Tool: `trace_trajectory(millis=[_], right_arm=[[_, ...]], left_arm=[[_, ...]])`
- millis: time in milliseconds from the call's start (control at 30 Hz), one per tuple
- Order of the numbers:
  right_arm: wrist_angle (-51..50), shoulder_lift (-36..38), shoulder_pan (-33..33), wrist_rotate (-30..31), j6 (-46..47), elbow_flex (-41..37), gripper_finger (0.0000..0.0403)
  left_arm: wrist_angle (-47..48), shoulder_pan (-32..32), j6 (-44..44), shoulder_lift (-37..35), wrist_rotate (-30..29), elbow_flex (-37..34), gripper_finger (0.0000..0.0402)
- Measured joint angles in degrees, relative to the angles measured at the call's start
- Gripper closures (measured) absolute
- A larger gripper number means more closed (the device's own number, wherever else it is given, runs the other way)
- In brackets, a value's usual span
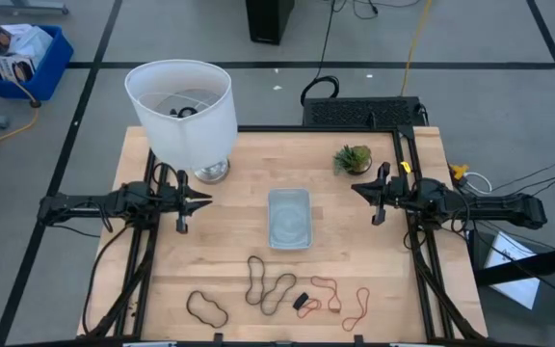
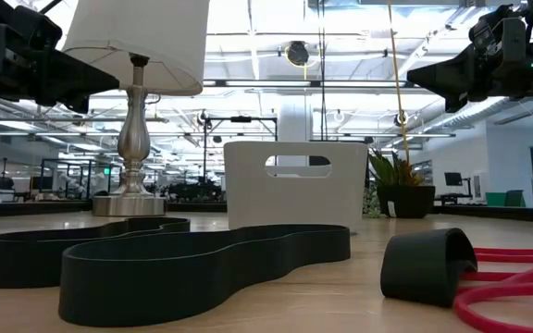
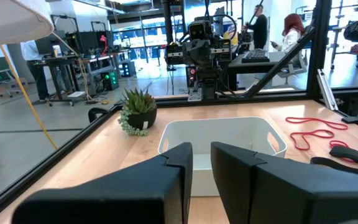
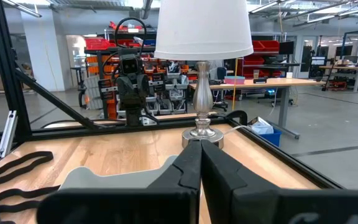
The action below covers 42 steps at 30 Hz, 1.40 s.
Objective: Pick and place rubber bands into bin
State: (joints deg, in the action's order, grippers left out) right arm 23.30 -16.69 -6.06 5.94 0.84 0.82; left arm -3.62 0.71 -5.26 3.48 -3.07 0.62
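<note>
The pale grey bin stands mid-table; it also shows in the low view and in the left wrist view. Several rubber bands lie flat near the table's near edge: two dark ones and red ones, with a small black piece between them. My left gripper hovers left of the bin, its fingers a little apart and empty. My right gripper hovers right of the bin, shut and empty.
A lamp with a white shade stands at the far left of the table. A small potted plant stands at the far right. A blue crate sits on the floor beyond the table. People show in the room behind.
</note>
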Motion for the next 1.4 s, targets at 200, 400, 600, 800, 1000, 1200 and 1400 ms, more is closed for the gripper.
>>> trace_trajectory(millis=[200,400,600,800,1000,1200,1400], right_arm=[[0.00,0.00,0.01,0.01,0.00,0.02,0.0399],[0.00,0.02,0.00,0.02,0.00,0.00,0.0399],[0.01,0.02,0.02,0.00,0.00,0.00,0.0399],[-0.01,0.02,0.01,0.00,0.00,0.01,0.0399],[0.00,0.00,0.02,0.01,0.00,0.01,0.0399],[0.00,0.02,0.01,0.01,0.00,0.01,0.0399],[0.01,0.00,0.01,0.00,0.00,0.02,0.0399]], left_arm=[[0.01,0.02,0.00,0.01,0.01,0.00,0.0334],[0.00,0.00,0.00,0.01,0.02,0.00,0.0334],[0.01,0.01,0.00,0.01,0.01,-0.01,0.0334],[0.02,0.00,0.00,0.01,0.00,0.00,0.0334],[0.01,0.01,0.00,0.00,0.00,0.00,0.0334],[0.00,0.02,0.00,0.01,0.00,-0.02,0.0334],[-0.52,0.01,-1.61,0.01,0.01,0.00,0.0334]])
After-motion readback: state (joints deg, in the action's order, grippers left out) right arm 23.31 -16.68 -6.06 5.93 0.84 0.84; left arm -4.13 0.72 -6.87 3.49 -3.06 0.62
